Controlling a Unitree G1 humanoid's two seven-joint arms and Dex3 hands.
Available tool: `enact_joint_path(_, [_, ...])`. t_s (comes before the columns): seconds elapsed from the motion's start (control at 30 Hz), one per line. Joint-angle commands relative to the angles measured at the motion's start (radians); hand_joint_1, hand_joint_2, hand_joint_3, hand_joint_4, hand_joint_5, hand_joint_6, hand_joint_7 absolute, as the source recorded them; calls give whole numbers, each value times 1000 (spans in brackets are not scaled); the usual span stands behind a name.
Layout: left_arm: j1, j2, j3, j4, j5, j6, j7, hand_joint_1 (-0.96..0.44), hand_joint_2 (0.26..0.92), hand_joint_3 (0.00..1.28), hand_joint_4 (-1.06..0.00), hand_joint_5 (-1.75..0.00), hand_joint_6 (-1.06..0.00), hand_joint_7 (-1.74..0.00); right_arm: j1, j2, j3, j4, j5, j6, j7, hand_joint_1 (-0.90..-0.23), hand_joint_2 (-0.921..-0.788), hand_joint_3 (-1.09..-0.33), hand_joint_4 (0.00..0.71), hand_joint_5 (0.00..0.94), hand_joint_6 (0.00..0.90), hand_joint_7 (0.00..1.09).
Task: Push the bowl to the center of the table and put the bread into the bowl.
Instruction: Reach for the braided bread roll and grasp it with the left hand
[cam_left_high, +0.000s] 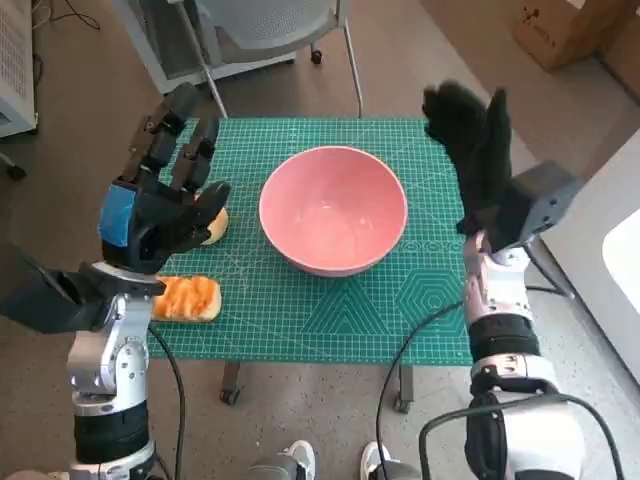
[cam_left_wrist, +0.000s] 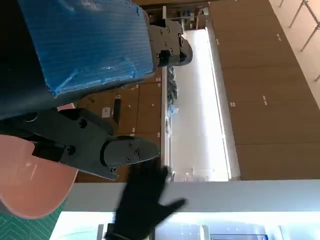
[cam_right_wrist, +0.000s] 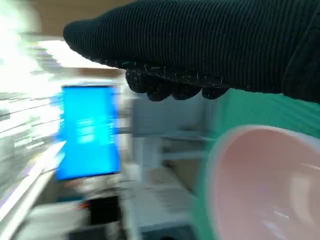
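- Nearest the head camera, our two pale forearms rise from below. Our left hand (cam_left_high: 165, 205) hangs over the table's left side with its fingers spread, holding nothing. Just under it a pale bread roll (cam_left_high: 216, 226) peeks out, and a toasted bread piece (cam_left_high: 186, 298) lies near the front left edge of the green mat (cam_left_high: 330, 320).
- Our right hand (cam_left_high: 470, 135) stands upright beside the far right corner, fingers apart and empty. The pink bowl (cam_left_high: 333, 210) sits roughly mid-table, clear of both hands.
- From the left wrist, the taped back of our left hand (cam_left_wrist: 85, 42) fills the upper left of the frame; the bowl's rim (cam_left_wrist: 30, 185) shows close by, and the gloved right hand (cam_left_wrist: 142, 205) beyond it.
- From the right wrist the picture is blurred, so we can only say the glove (cam_right_wrist: 200, 45) seems to hover to the right of the bowl (cam_right_wrist: 265, 185), not touching it.
- We judge the risks thus: the left hand could nudge the roll off the near edge while closing on it, or knock the bowl off centre when carrying bread across.
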Motion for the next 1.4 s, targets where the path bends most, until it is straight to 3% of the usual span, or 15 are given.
enact_joint_path(0.03, [-8, 21, 1, -38, -5, 14, 3, -386, 882, 361, -34, -2, 1, -427, 59, 17, -7, -126, 83, -40, 106, -622, -921, -646, 205, 3, 352, 35])
enact_joint_path(0.13, [-2, 45, 9, -76, -14, 31, -4, -381, 863, 349, -30, -1, 1, -417, 86, 22, 3, -208, 109, -44, 134, -614, -921, -628, 201, 1, 357, 38])
enact_joint_path(0.23, [12, 82, 10, -115, -3, 38, -23, -314, 768, 333, -11, 0, 1, -365, 108, 19, 14, -265, 118, -35, 145, -615, -921, -611, 200, 1, 362, 38])
enact_joint_path(0.27, [20, 131, 4, -133, 31, 29, -52, -305, 752, 335, -9, 0, 1, -356, 116, 17, 16, -288, 125, -24, 151, -617, -921, -609, 200, 1, 362, 38])
enact_joint_path(0.3, [26, 168, 0, -144, 56, 23, -72, -287, 684, 364, -5, 1, 1, -306, 123, 16, 17, -305, 130, -15, 155, -620, -921, -598, 200, 1, 363, 38])
enact_joint_path(0.43, [47, 400, -20, -240, 232, 46, -160, -194, 536, 413, 0, 1, 1, -223, 145, 11, 22, -352, 139, 3, 161, -629, -921, -579, 203, 2, 366, 38])
enact_joint_path(0.5, [62, 519, -33, -322, 340, 105, -185, -139, 516, 385, 0, 1, 1, -231, 151, 9, 23, -365, 142, 5, 161, -630, -921, -575, 204, 2, 364, 36])
enact_joint_path(0.67, [86, 700, -46, -499, 428, 332, -251, -3, 527, 306, 1, 1, -5, -238, 155, 8, 22, -374, 152, 11, 162, -632, -921, -569, 211, 5, 365, 34])
enact_joint_path(0.87, [107, 771, -62, -620, 453, 522, -279, 149, 596, 214, 0, 0, -103, -151, 156, 16, 23, -372, 151, 11, 158, -632, -921, -567, 221, 8, 379, 38])
enact_joint_path(1.1, [107, 839, -126, -700, 488, 657, -300, 204, 624, 171, -49, -9, -202, -73, 158, 26, 27, -372, 158, 26, 160, -635, -921, -566, 224, 7, 382, 36])
enact_joint_path(1.4, [89, 880, -249, -699, 527, 722, -310, 184, 654, 104, -112, -3, -273, -21, 158, 29, 23, -374, 182, 56, 175, -649, -921, -544, 224, 4, 389, 34])
